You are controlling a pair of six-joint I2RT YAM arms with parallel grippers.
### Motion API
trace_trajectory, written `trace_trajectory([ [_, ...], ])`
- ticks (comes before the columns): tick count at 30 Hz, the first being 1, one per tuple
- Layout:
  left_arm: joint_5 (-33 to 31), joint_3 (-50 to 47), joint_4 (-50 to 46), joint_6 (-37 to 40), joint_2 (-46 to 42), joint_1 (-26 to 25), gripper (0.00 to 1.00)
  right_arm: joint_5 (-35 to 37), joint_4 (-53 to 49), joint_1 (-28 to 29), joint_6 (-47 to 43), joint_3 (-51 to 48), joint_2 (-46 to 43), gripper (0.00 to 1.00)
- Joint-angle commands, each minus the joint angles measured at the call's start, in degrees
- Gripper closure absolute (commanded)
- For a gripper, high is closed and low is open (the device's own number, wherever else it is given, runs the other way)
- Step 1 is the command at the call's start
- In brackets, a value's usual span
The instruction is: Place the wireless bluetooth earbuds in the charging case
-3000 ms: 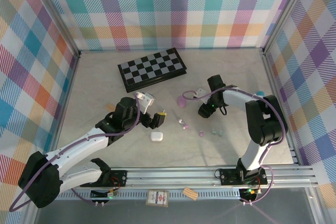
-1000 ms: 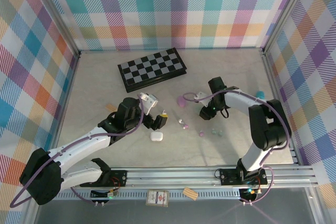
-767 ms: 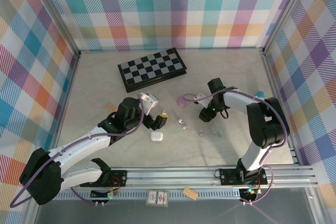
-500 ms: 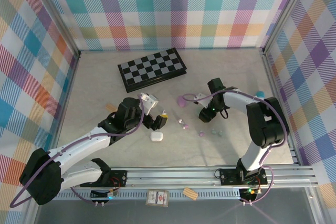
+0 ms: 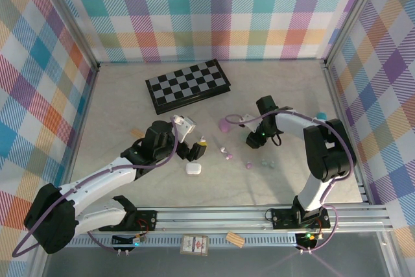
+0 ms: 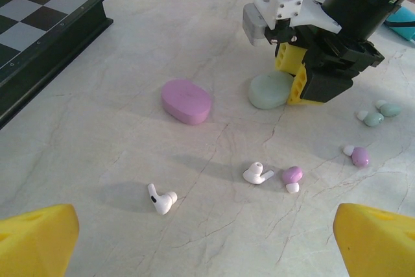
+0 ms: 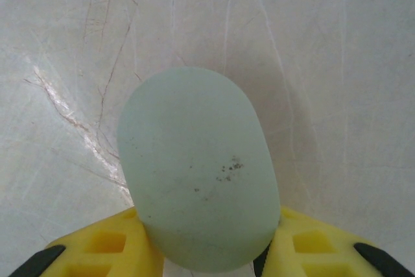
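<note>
My right gripper (image 7: 207,251) is shut on a pale mint-green case (image 7: 198,167), its yellow fingers (image 7: 110,248) pressing both sides; the case rests low on the table (image 6: 271,89). In the top view this gripper (image 5: 253,139) is right of centre. My left gripper (image 6: 204,238) hangs open above the earbuds, nothing between its tips, and sits left of centre from above (image 5: 198,149). Below it lie two white earbuds (image 6: 162,199) (image 6: 257,173), two lilac ones (image 6: 292,174) (image 6: 360,156) and a mint pair (image 6: 373,118). A lilac case (image 6: 187,101) lies behind them. A white case (image 5: 192,168) sits near my left gripper.
A folded chessboard (image 5: 188,84) lies at the back of the table (image 5: 130,102). A teal object (image 5: 321,116) sits by the right wall, behind my right arm. Plaid walls close in three sides. A metal rail (image 5: 259,215) runs along the near edge.
My right gripper has just closed on the mint case. Since three seconds ago both arms have shifted only slightly, and the right gripper has gone from partly open to shut on the mint case.
</note>
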Motion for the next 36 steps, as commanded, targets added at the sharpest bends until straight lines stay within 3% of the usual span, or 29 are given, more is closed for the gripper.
trace_trajectory([
  [1,-0.76,1.01,-1.62,1.66,-1.35,-0.59,0.00,-3.08,-2.04,1.06,0.30,0.04,-2.03,0.65],
  [4,-1.07,1.39,-1.00,1.33,-1.41,-0.59,0.00,-3.26,-2.74,2.09,0.67,-0.39,-4.19,0.65],
  [9,4.65,0.29,4.02,5.88,1.32,-0.59,0.00,-5.01,-3.93,3.85,1.66,-0.76,-7.95,0.65],
  [22,21.54,6.65,18.72,11.07,20.61,-0.59,0.00,-14.40,-12.26,4.86,-0.62,1.32,-18.71,0.65],
  [26,27.15,9.41,22.22,9.36,24.66,-0.59,0.03,-17.10,-13.23,4.86,-0.33,1.78,-21.80,0.65],
  [31,33.33,11.00,27.44,8.14,28.31,-0.67,0.16,-21.08,-13.80,4.95,0.34,2.38,-24.06,0.65],
  [36,36.60,12.31,29.66,7.66,29.56,-0.76,0.20,-23.63,-14.31,4.90,0.56,3.17,-25.39,0.65],
])
